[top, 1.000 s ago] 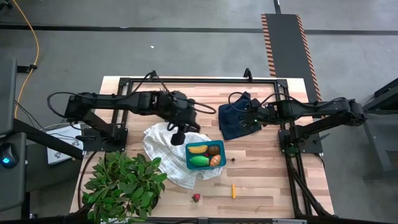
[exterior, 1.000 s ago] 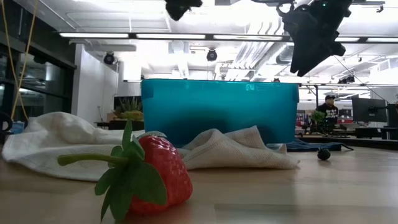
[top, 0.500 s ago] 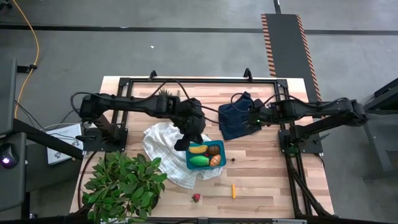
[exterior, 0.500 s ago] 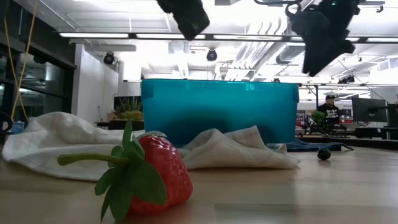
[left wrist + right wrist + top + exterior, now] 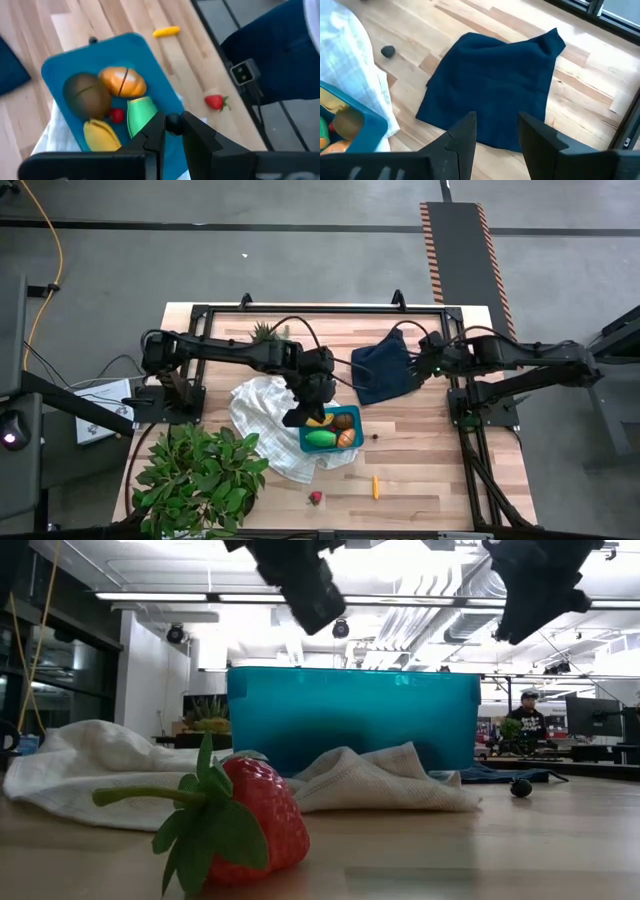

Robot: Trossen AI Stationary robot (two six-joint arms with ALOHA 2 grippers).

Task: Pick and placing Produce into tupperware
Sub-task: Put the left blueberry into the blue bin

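Left tool [image 5: 170, 131] hovers over the teal box [image 5: 330, 430] on the counter, closed on a dark berry [image 5: 173, 122]; next it must release inside. Right tool [image 5: 496, 131], half-open and empty, waits above navy cloth [image 5: 492, 87].

Tabletop [image 5: 420, 470]: pale wood planks, matt, visible grain. Tupperware [image 5: 350, 718]: smooth translucent teal plastic. White cloth [image 5: 262, 412]: coarse, crumpled weave. Navy cloth [image 5: 490, 95]: soft, matt. Strawberry [image 5: 255, 820]: glossy plastic.
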